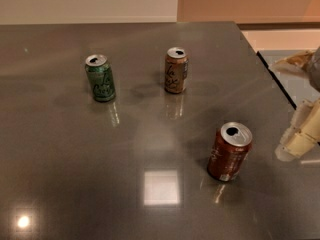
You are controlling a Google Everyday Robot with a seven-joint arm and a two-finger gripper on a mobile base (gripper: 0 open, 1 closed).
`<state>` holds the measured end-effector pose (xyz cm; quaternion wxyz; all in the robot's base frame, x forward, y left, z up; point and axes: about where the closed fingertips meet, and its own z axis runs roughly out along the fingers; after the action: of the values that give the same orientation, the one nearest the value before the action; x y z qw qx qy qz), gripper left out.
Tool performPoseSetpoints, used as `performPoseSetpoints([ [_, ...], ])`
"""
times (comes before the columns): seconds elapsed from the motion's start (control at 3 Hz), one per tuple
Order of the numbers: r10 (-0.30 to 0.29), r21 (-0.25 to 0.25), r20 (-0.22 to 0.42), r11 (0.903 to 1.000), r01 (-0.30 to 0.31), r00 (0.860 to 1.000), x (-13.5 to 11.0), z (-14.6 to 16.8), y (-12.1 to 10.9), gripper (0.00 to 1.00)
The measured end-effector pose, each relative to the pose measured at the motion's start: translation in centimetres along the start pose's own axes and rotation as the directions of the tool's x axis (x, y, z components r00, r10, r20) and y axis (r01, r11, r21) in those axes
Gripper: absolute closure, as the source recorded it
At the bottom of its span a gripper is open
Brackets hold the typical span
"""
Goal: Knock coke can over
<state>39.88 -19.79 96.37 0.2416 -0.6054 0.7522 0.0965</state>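
Note:
The coke can (229,152) is dark red-brown with a silver top and a small white patch near its base. It stands upright on the dark grey table (75,174), right of the middle and toward the front. My gripper (298,139) is cream-coloured and hangs at the right edge of the view, to the right of the can and apart from it, with a gap of bare table between them. Most of the arm is cut off by the frame.
A green can (100,77) stands upright at the back left. A tan-orange can with script lettering (176,70) stands upright at the back centre. The table's right edge (272,76) runs just behind the gripper, with pale floor beyond it.

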Motion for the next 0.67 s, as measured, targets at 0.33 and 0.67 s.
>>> performPoseSetpoints([
  [0.33, -0.006, -0.068, 0.203, 0.9975, 0.02, 0.979, -1.3, 0.8, 4.2, 0.0],
  [0.67, -0.027, -0.093, 0.285, 0.9941, 0.055, 0.958, -2.2, 5.0, 5.9, 0.0],
])
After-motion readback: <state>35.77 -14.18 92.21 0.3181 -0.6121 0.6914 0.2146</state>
